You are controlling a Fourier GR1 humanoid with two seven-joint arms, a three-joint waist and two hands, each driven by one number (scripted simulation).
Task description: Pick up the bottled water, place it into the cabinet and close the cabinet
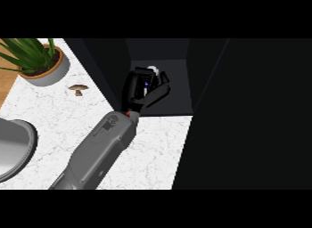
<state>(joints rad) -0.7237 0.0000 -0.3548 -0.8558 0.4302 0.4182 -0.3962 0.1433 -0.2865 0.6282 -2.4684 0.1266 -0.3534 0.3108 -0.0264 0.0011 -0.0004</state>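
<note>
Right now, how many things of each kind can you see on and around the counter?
Potted plant: 1
Mushroom: 1
Grey pot: 1
Cabinet: 1
Bottled water, mostly hidden by the hand inside the cabinet: 1
Total: 5 things

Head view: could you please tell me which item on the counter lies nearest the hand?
The mushroom: small and brown, it lies nearer the left hand, shut on the bottle in the cabinet, than the plant or the grey pan.
</note>
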